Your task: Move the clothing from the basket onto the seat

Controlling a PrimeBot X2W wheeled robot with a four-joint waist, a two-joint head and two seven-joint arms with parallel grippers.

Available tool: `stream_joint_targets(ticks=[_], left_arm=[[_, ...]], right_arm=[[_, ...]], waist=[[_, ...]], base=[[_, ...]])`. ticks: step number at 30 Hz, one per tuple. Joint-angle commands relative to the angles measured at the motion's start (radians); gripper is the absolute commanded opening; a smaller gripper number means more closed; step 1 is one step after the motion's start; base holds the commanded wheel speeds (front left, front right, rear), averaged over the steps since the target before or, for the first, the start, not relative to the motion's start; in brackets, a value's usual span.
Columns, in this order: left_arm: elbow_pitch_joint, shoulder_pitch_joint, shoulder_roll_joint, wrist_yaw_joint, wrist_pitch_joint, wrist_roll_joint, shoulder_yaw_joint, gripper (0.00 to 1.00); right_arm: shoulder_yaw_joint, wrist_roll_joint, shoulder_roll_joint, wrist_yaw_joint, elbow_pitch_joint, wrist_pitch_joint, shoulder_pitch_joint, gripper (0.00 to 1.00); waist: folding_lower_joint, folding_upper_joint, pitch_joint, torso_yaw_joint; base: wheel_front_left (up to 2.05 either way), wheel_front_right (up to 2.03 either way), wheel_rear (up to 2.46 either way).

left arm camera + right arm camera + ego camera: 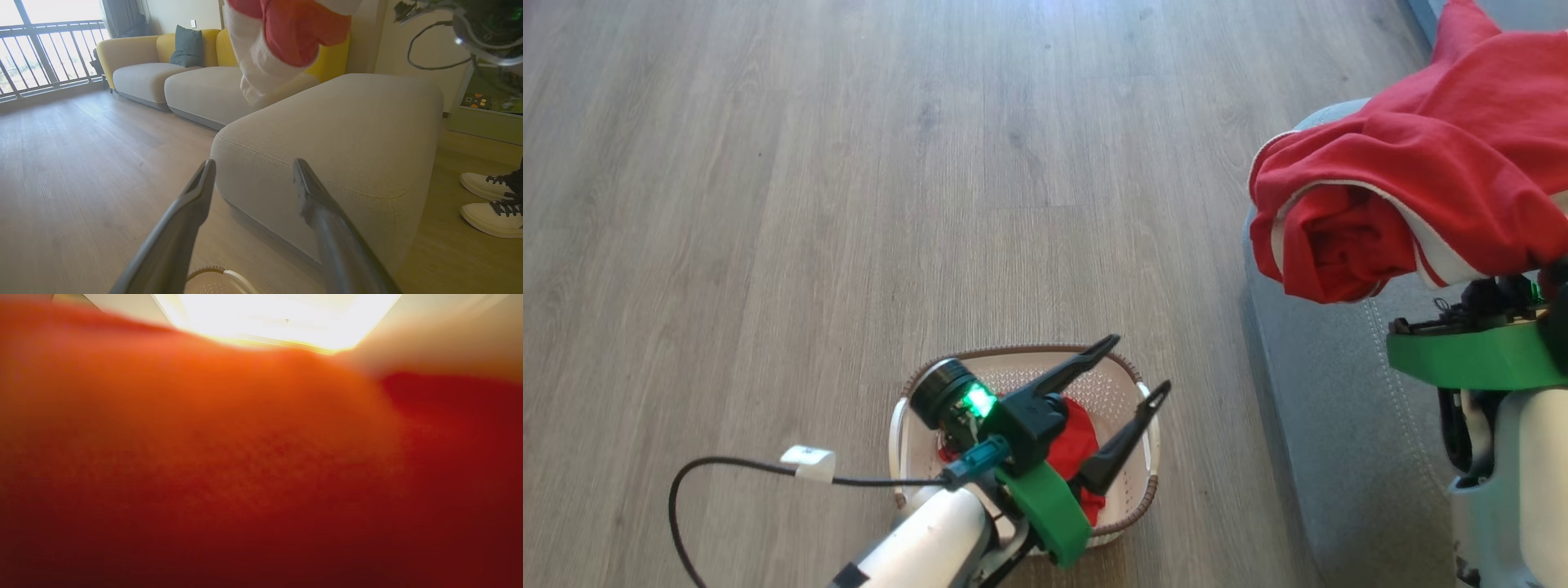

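A bright-red garment with broad white bands (1437, 155) hangs bunched over my right arm, above the grey seat (1323, 367). It covers the right gripper's fingers, which are shut on it; just the green wrist ring (1470, 359) shows below. The same garment (294, 28) dangles over the seat (347, 122) in the left wrist view, and red cloth (245, 477) lies across the right wrist view. My left gripper (1138, 363) stands open and empty above the basket (980, 357), where a second red garment (1072, 449) lies. In the left wrist view, the left gripper (254, 161) points at the seat, with the basket rim (212, 271) below.
The basket sits on wood floor (849, 204) just left of the seat. A black cable (727, 465) loops from my left arm. A person's white shoes (490, 204) stand right of the seat. A yellow-and-grey sofa (143, 73) and a balcony railing (36, 53) lie beyond.
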Motion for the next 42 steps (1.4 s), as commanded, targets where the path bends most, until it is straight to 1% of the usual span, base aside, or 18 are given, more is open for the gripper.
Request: stream_joint_targets(ticks=[1, 6, 7, 10, 16, 21, 34, 39, 41, 42], left_arm=[[-0.006, -0.019, 0.003, -0.001, -0.005, 0.009, 0.049, 1.0], [0.035, 0.006, -0.01, -0.001, -0.005, 0.024, 0.113, 1.0], [0.035, 0.006, -0.01, -0.001, -0.005, 0.024, 0.113, 1.0], [0.065, 0.023, -0.016, -0.001, -0.005, 0.054, 0.156, 1.0], [0.095, 0.054, -0.022, -0.001, -0.005, 0.086, 0.209, 1.0], [0.098, 0.072, -0.024, -0.001, -0.005, 0.089, 0.223, 1.0], [0.066, 0.083, -0.025, -0.001, -0.005, 0.076, 0.218, 1.0], [0.058, 0.079, -0.025, -0.001, -0.005, 0.078, 0.211, 1.0], [0.056, 0.077, -0.025, -0.001, -0.005, 0.081, 0.208, 1.0], [0.054, 0.073, -0.025, -0.001, -0.005, 0.085, 0.204, 1.0]], right_arm=[[0.015, -0.014, 0.008, 0.0, -0.045, -0.005, -0.055, 0.0], [0.009, -0.014, 0.008, 0.0, -0.052, -0.005, -0.05, 0.0], [0.009, -0.014, 0.008, 0.0, -0.052, -0.005, -0.05, 0.0], [0.005, -0.014, 0.008, 0.0, -0.052, -0.005, -0.045, 0.0], [-0.011, -0.016, 0.008, 0.0, -0.056, -0.005, -0.032, 0.0], [-0.015, -0.016, 0.008, 0.0, -0.056, -0.005, -0.028, 0.0], [-0.022, -0.013, 0.008, 0.0, -0.054, -0.005, -0.022, 0.0], [-0.023, -0.014, 0.008, 0.0, -0.055, -0.005, -0.021, 0.0], [-0.025, -0.014, 0.008, 0.0, -0.055, -0.005, -0.022, 0.0], [-0.029, -0.016, 0.008, 0.0, -0.056, -0.005, -0.023, 0.0]], waist=[[0.0, 0.0, 0.002, -0.005], [0.0, 0.0, 0.006, -0.013], [0.0, 0.0, 0.006, -0.013], [0.0, 0.0, 0.007, -0.016], [0.0, 0.0, 0.006, -0.016], [0.0, 0.0, 0.005, -0.014], [0.0, 0.0, -0.003, -0.012], [0.0, 0.0, 0.002, -0.039], [0.0, 0.0, 0.006, -0.059], [0.0, 0.0, 0.01, -0.083]], base=[[0.0, 0.0, 0.0], [0.0, 0.0, 0.0], [0.0, 0.0, 0.0], [0.0, 0.0, 0.0], [0.0, 0.0, 0.0], [0.0, 0.0, 0.0], [0.0, 0.0, 0.0], [0.0, 0.0, 0.0], [0.0, 0.0, 0.0], [0.0, 0.0, 0.0]])
